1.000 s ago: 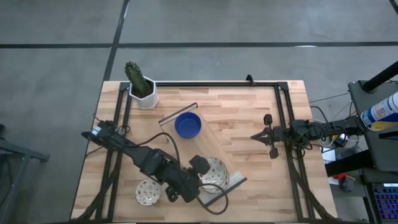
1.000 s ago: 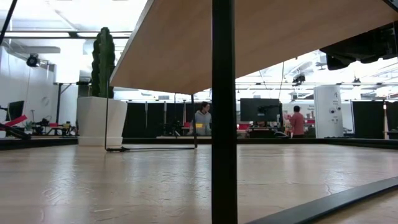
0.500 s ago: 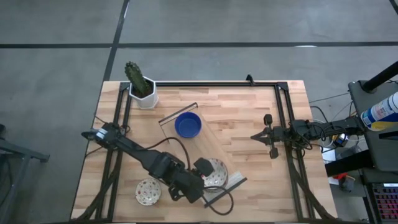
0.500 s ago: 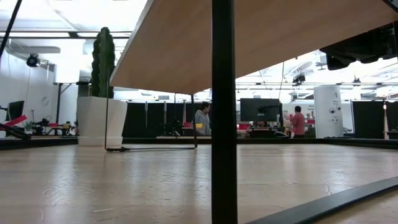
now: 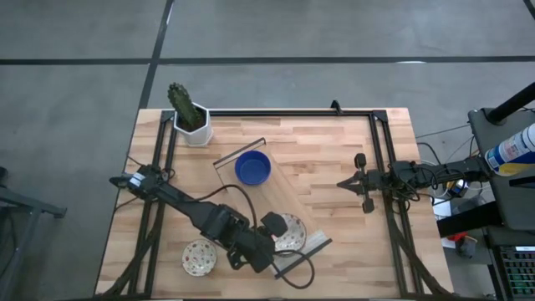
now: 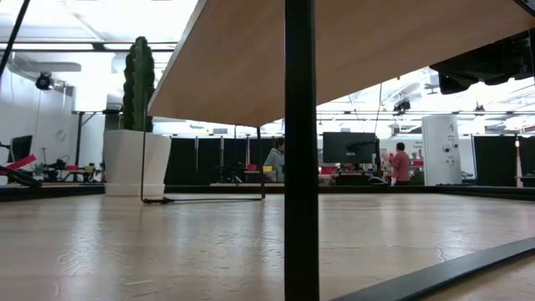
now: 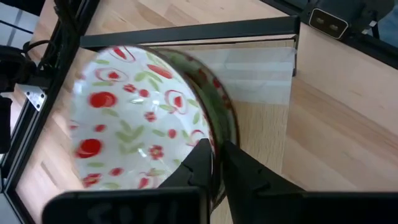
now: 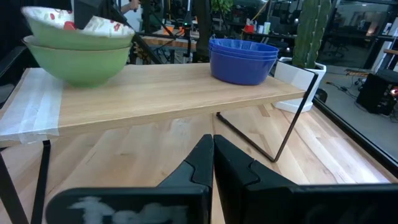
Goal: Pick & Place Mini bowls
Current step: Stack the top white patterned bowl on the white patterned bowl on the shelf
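Note:
A wooden shelf (image 5: pixel 294 191) stands raised on thin black legs in the middle of the table. A stack of blue mini bowls (image 5: pixel 252 168) sits on its far end. At its near end my left gripper (image 5: pixel 273 227) is shut on a floral mini bowl (image 7: pixel 127 118), green outside. In the right wrist view this bowl (image 8: pixel 102 26) lies tilted in another green-sided bowl (image 8: pixel 78 61) on the shelf. One more floral bowl (image 5: pixel 199 257) rests on the table by the near-left corner. My right gripper (image 5: pixel 364 183) waits shut near the right rail. My left gripper pinches the floral bowl's rim (image 7: pixel 214 127), one finger inside the bowl and one outside. The fingers come from the left side, slanting down. The bowl is tilted and rests in the lower bowl on the shelf.
A white hexagonal pot with a cactus (image 5: pixel 191 119) stands at the far-left corner. A black frame (image 5: pixel 378 167) runs around the tabletop. Bare wood lies between the shelf and my right gripper. In the low view the shelf's leg (image 6: pixel 301 150) stands close in front, with people far behind.
My left gripper has moved slightly toward the table's right and down with the floral bowl, which now sits lower over the shelf's near end. In the last half second it has kept still.

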Robot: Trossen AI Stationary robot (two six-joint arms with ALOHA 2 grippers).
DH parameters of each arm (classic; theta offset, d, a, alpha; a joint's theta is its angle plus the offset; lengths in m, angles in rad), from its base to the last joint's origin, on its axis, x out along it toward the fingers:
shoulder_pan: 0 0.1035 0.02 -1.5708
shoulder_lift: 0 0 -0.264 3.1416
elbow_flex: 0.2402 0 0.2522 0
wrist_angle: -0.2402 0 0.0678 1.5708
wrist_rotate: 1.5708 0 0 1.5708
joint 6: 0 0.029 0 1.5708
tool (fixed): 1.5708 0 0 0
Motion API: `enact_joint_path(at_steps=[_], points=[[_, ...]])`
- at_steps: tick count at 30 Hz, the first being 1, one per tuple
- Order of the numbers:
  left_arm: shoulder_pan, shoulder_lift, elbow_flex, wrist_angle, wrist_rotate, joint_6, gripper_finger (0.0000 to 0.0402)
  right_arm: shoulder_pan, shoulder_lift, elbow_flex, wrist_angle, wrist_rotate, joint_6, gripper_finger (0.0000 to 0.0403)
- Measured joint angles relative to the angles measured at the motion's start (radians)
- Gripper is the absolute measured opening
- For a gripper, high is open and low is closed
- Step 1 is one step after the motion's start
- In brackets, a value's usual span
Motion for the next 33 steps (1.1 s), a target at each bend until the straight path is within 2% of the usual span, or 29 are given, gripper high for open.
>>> enact_joint_path(at_steps=[9,25,33], points=[[0.0,0.0,0.0,0.0,-0.003,-0.024,0.0052,0.0,0.0,0.0,0.0,0.0,0.0,0.0008],[-0.008,-0.003,0.064,-0.089,-0.08,-0.077,0.0053,0.0,0.0,0.0,0.0,0.0,0.0,0.0008],[-0.009,-0.008,0.084,-0.075,-0.083,-0.096,0.0053,0.0,0.0,0.0,0.0,0.0,0.0,0.0008]])
